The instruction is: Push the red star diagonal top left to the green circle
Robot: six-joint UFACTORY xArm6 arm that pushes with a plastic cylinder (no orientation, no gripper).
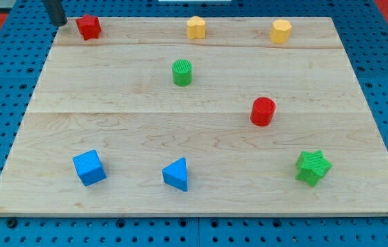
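The red star (88, 27) sits at the view's top left corner of the wooden board (201, 130). The green circle (182, 72) stands below and to the right of it, near the board's upper middle. My tip (59, 23) is just left of the red star, at the board's top left edge, a small gap apart from it.
A yellow block (196, 27) and a yellow hexagon-like block (281, 31) sit along the top. A red cylinder (263, 111) is right of centre. A blue cube (89, 167), a blue triangle (176, 173) and a green star (313, 167) line the bottom.
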